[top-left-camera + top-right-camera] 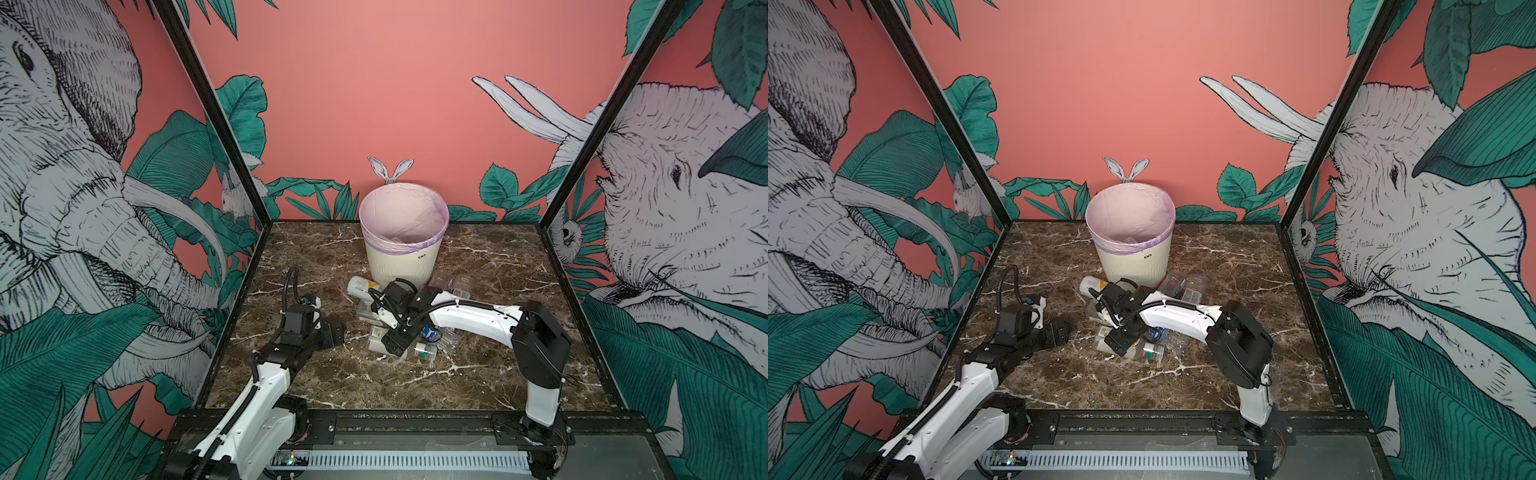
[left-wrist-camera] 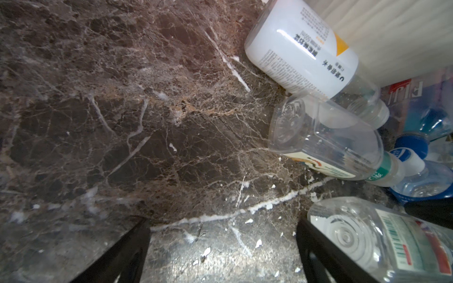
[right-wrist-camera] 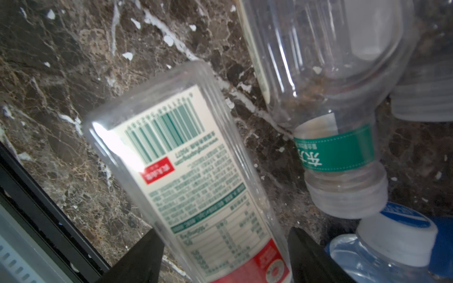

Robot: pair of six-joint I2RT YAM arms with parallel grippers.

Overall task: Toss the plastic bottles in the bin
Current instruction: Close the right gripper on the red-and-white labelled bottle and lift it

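A: Pink walls printed with elephants and green leaves close in on three sides. What carries everything?
B: One dark brown marble tabletop [image 1: 332,374], veined in white.
A: Where's the bin [image 1: 401,257]?
B: It stands upright at the back, in the middle, with a lilac bag [image 1: 405,216] folded over its rim.
A: And the plastic bottles [image 1: 432,338]?
B: They're heaped on the tabletop just in front of the bin, lying on their sides.
A: The arms?
B: The left gripper [image 2: 221,220] hangs low beside the heap, fingers spread wide with only marble between them. The right gripper [image 3: 223,232] is down in the heap.
A: Holding anything?
B: Its fingers flank a clear red-green bottle [image 3: 196,171] but aren't clamped. A sliver of tabletop shows beside one finger. A white bottle [image 2: 294,49] lies at the bin's foot.
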